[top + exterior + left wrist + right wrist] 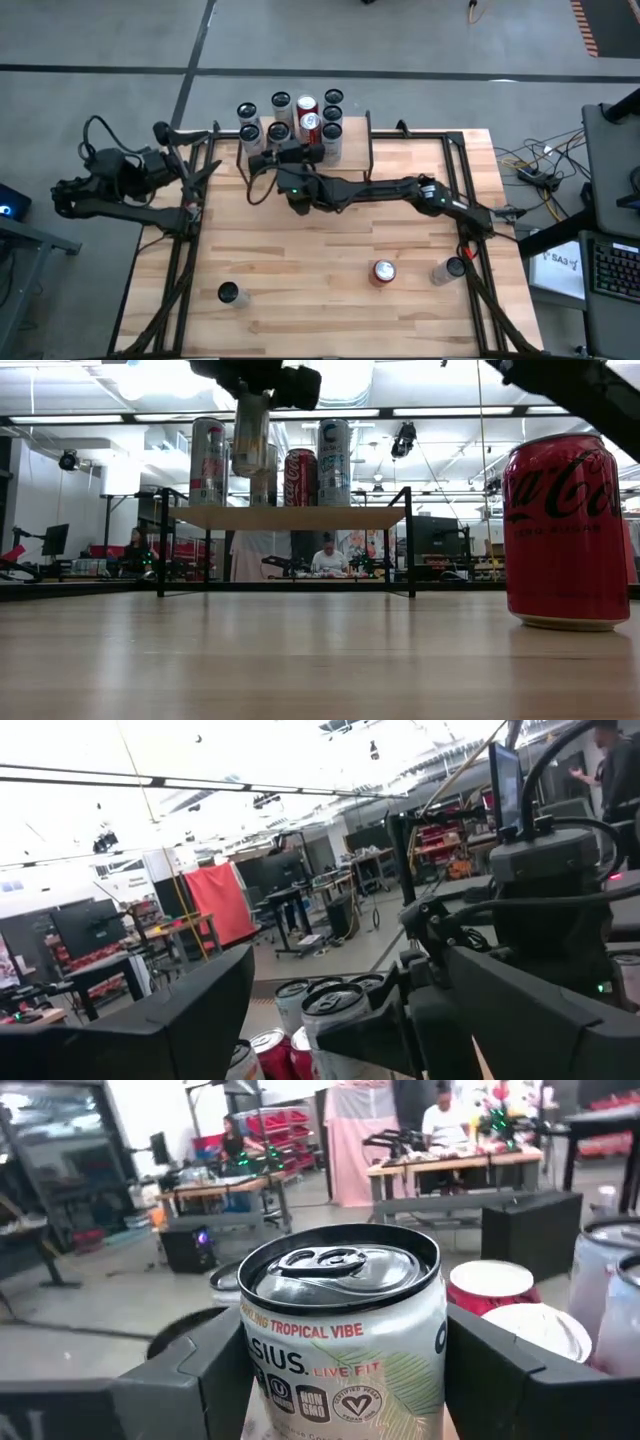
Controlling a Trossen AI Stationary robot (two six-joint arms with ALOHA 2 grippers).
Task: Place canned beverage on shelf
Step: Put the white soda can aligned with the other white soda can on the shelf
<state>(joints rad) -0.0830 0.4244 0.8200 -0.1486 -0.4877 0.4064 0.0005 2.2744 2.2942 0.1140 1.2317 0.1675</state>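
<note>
Right wrist view fills my screen with the pale can (345, 1330) I am working: its label reads "tropical vibe", its top is sealed, and my right hand (345, 1380) has a dark finger pressed on either side of it. From above, that hand (283, 157) sits at the front edge of the shelf (355, 150), with the arm reaching in from the right across the counter (330, 290). On the level view the can (250, 435) hangs upright under the hand, at the height of the cans already standing on the shelf board (290, 517) (I cannot tell whether its base touches the board yet). Those cans, silver, red and pale, crowd the board in rows (300, 118). My left hand (205, 165) waits by the counter's left edge, fingers spread wide, holding nothing. Nearer me, a red can (383, 272) stands on the counter, with a pale one (447, 270) just beside it and a dark-topped one (231, 294) well apart.
</note>
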